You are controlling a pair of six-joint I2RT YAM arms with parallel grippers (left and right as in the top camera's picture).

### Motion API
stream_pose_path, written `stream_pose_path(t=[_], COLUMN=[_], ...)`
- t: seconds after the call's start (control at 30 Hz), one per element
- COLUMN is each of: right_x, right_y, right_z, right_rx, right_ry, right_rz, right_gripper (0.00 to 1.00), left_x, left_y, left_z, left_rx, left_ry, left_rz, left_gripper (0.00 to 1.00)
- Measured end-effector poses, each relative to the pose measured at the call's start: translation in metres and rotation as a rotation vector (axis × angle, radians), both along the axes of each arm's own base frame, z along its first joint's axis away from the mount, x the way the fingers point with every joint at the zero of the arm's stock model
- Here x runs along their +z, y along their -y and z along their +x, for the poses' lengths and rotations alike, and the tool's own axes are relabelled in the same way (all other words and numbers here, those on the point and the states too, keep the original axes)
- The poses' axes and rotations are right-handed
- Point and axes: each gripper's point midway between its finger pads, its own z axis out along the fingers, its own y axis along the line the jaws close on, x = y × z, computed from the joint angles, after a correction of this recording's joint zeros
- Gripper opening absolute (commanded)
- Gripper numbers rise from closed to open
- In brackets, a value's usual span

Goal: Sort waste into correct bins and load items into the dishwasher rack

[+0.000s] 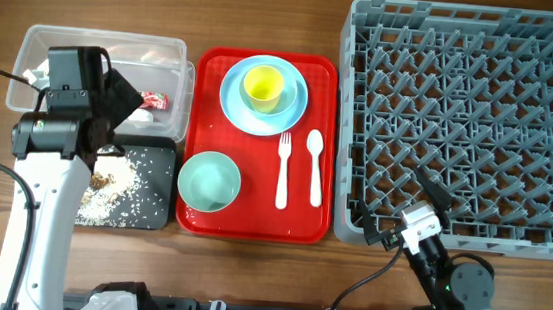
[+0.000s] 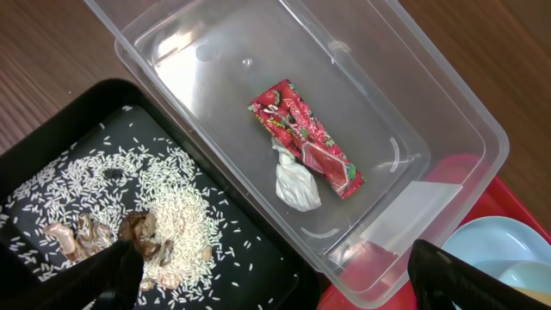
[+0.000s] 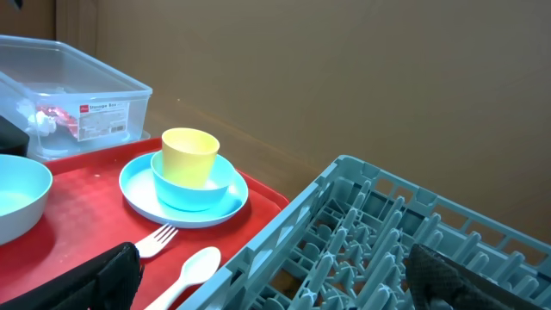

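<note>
The red wrapper [image 2: 306, 138] and the white tissue [image 2: 295, 185] lie in the clear tub [image 1: 40, 49]. Rice and brown scraps [image 2: 159, 211] cover the black tray [image 1: 156, 160]. My left gripper [image 2: 275, 284] hangs open and empty over the seam between tub and tray. On the red tray, the yellow cup [image 1: 263, 87] stands in a blue bowl on the blue plate [image 1: 295, 112], beside the mint bowl [image 1: 209, 181], fork [image 1: 283, 166] and spoon [image 1: 315, 166]. My right gripper [image 3: 275, 275] is open and empty, low over the near-left corner of the grey rack [image 1: 470, 122].
The red serving tray [image 1: 250, 223] lies between the bins and the rack. Tub and black tray touch end to end at the table's left. The left arm [image 1: 41, 205] reaches up along the left edge. Bare wooden table shows in front of the rack.
</note>
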Motion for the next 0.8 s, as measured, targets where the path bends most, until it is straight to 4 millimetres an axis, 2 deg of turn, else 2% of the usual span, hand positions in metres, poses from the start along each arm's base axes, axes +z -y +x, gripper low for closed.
stream_pose_path(t=[0.33,0.43,0.57,0.8], right_x=[0.001,0.014,0.046,0.042], right_y=[-0.004,-0.018,-0.039,-0.052], right_z=[-0.003,-0.012,-0.035,-0.05], right_rx=[0.03,0.127,0.289,0.404], right_ry=[0.004,0.061,0.219,0.213], right_rz=[0.0,0.006,0.007,-0.006], right_gripper=[1.0,1.0,1.0,1.0], left_x=[0.0,0.0,0.0,0.0], left_y=[0.0,0.0,0.0,0.0], left_z=[0.0,0.0,0.0,0.0], left_rx=[0.0,0.0,0.0,0.0], left_ry=[0.0,0.0,-0.001,0.0], left_rz=[0.0,0.0,0.0,0.0], left_gripper=[1.0,1.0,1.0,1.0])
